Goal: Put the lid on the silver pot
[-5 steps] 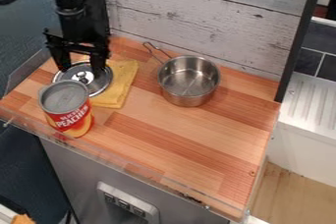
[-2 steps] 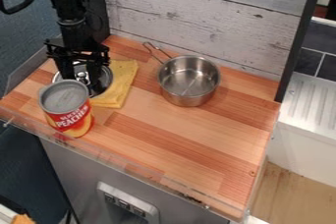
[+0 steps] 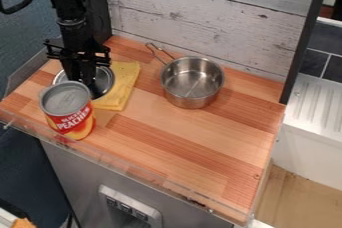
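Wood-block table (image 3: 200,147): carries the silver metal saucepan (image 3: 190,98), upright. Black two-finger tool (image 3: 81,79): pointed down, fingers narrow, closed on the middle of the round silver lid (image 3: 104,79). Lid position: left of the saucepan in view, apart from it.

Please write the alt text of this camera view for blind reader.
A black gripper is closed on the silver lid, partly on a yellow cloth behind a can; the uncovered silver pot stands to the right on the wooden counter.
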Available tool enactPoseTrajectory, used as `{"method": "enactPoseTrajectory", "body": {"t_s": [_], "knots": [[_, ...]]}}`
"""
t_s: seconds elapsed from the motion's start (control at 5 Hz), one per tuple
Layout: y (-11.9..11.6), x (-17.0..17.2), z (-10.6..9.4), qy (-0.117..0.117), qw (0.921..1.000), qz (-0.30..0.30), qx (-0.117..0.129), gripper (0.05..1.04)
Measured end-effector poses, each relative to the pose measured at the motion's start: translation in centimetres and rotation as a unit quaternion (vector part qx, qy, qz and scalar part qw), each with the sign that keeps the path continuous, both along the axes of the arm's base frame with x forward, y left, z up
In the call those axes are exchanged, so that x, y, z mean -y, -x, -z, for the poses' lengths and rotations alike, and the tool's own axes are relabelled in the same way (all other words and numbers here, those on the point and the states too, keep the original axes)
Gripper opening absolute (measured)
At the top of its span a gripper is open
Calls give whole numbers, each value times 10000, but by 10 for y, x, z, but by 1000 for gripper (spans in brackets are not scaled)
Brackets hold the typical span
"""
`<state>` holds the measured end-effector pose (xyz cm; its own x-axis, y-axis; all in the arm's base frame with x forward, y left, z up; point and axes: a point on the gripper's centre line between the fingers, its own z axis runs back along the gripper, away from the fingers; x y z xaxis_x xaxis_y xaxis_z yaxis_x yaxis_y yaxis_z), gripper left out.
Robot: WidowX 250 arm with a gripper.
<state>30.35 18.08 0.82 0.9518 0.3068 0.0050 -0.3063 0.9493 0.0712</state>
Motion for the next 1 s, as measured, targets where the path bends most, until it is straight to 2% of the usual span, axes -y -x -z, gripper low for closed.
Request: {"method": "enactPoseTrajectory", "body": {"t_s": [0.2,0.4,0.6,0.8,1.0], "knots": [[-3,5,-26,-83,9996,-40,282,282],[-19,36,-50,52,9977,149,662,282],[-33,73,-54,143,9953,614,732,282],[-53,123,-50,333,9893,1243,687,282],[-70,162,-39,339,9837,1668,582,282]]}}
